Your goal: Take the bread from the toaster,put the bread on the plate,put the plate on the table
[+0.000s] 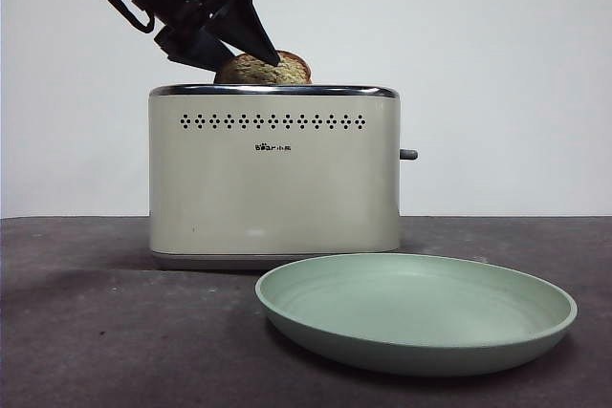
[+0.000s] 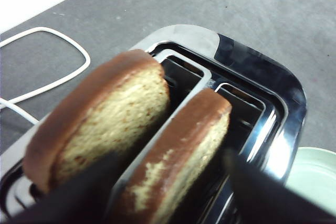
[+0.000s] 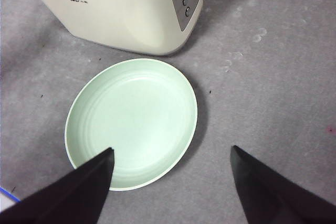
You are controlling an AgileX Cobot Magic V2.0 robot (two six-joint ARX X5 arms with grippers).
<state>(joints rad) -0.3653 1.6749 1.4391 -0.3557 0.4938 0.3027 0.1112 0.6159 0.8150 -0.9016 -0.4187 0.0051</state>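
Two slices are seen standing in the toaster [image 2: 262, 77], each in its own chrome-rimmed slot. The bread [image 2: 184, 156] is straddled by the spread jaws of the left gripper [image 2: 173, 192], while the second slice [image 2: 100, 119] stands beside it. A white cable [image 2: 47, 85] is looped on the table [image 2: 236, 3] at the frame's upper left. A sliver of the plate [image 2: 317, 174] is shown at the lower right.

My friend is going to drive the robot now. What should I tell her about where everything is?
Left gripper: open, jaws on either side of the bread, which sits in the toaster. A second slice stands in the other slot.
Right gripper: open, hovering over the plate, holding nothing.
The plate lies on the table in front of the toaster.
Done: nothing yet; the bread is not lifted.
Left: grip the bread, pull it out, put it on the plate, set the plate on the table.
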